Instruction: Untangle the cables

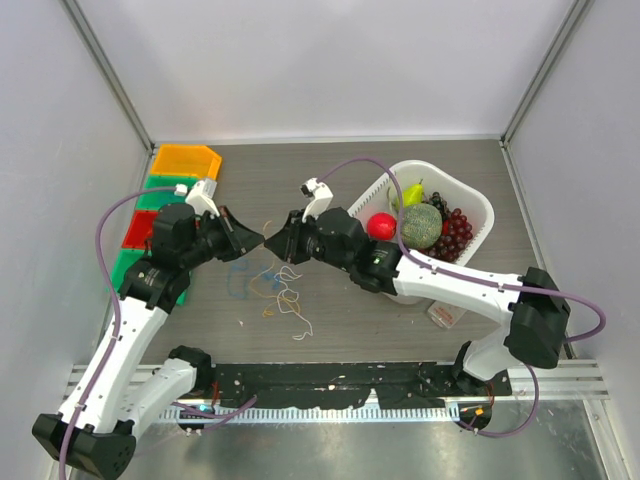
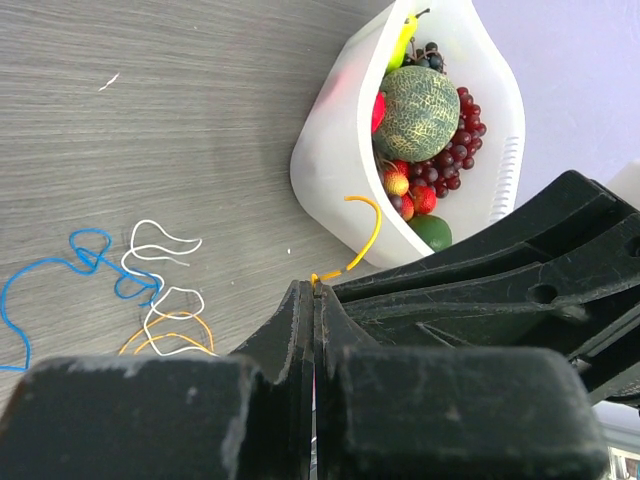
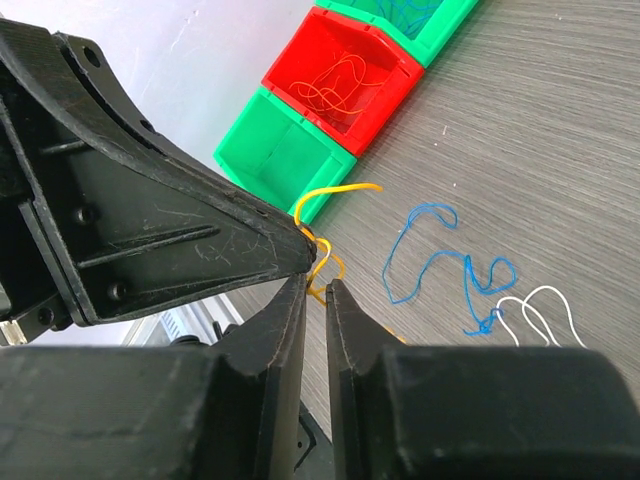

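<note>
**Left gripper** (image 2: pixel 313 288): fingers pressed together, clamped on the orange cable (image 2: pixel 368 225). The cable leaves the closed tips and arcs up and forward in a free loop toward the right arm.

**Right gripper** (image 3: pixel 317 288): meets the left gripper tip to tip. Its fingers stand narrowly apart. The orange cable passes down through the slit between them, and the slit is wider than the wire. The cable's yellow-orange loops bunch right at the point of contact.

**Cables** (image 1: pixel 284 292): a loose clump on the table (image 1: pixel 340 325), under the meeting tips and slightly toward the arm bases.
- Blue cable (image 2: pixel 60 265): lies in open curls on the outer side of the clump.
- White cable (image 2: pixel 160 245): looped just beside the blue cable and crossing it.
- Further orange strands lie under the white loops.

**White basket** (image 2: pixel 325 150): behind the right gripper, alongside its forearm. It holds a melon (image 2: pixel 415 112), dark grapes (image 2: pixel 462 140) and other fruit.

**Red bin** (image 3: pixel 345 40): beyond the left gripper's back, with thin orange wires inside.

**Green bin** (image 3: pixel 285 150): adjoins the red bin, on the side nearer the left gripper.
</note>
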